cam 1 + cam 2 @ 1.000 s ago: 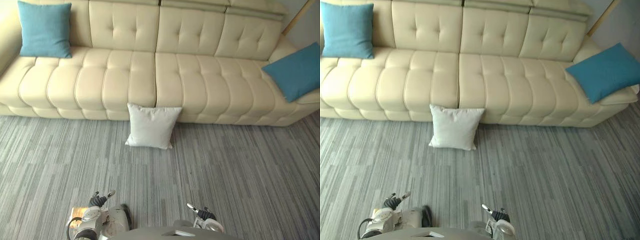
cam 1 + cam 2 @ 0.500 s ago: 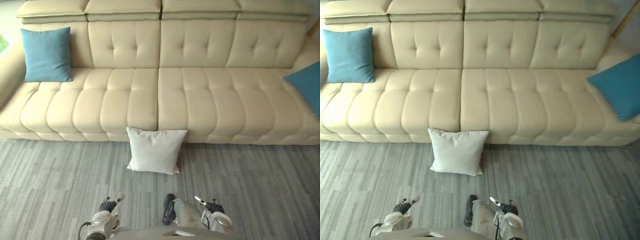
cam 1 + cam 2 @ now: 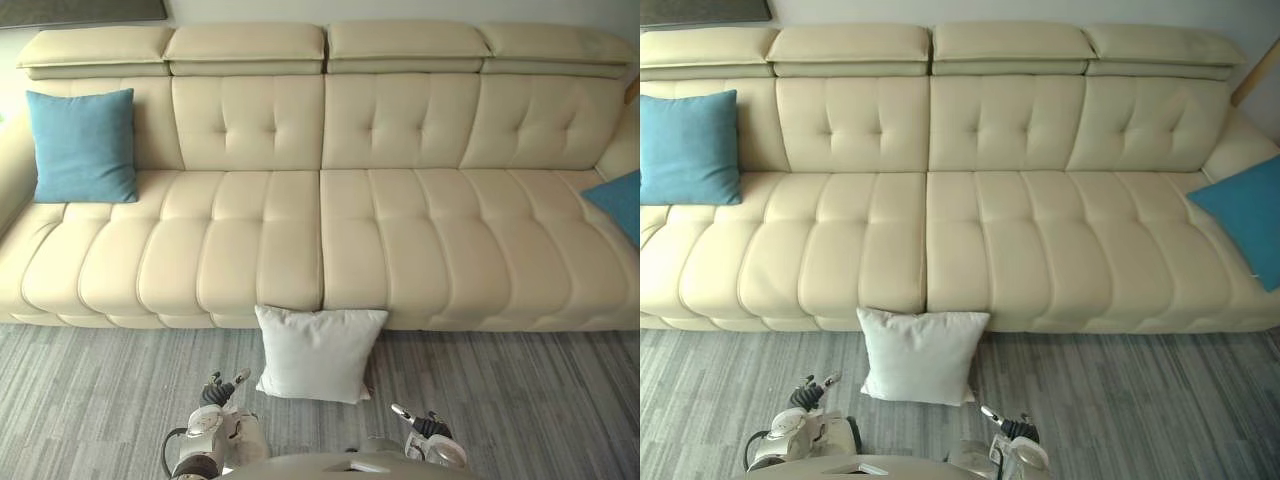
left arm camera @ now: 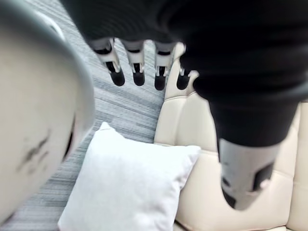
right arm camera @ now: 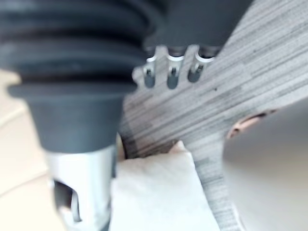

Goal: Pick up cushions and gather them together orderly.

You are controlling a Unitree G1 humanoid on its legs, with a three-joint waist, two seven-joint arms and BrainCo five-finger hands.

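Grey striped floor before a cream sofa. Upright on the floor against its front: white cushion. On the seat: blue cushion at the left end, second blue cushion at the right. Left hand and right hand low, short of the white cushion, fingers straight, empty.
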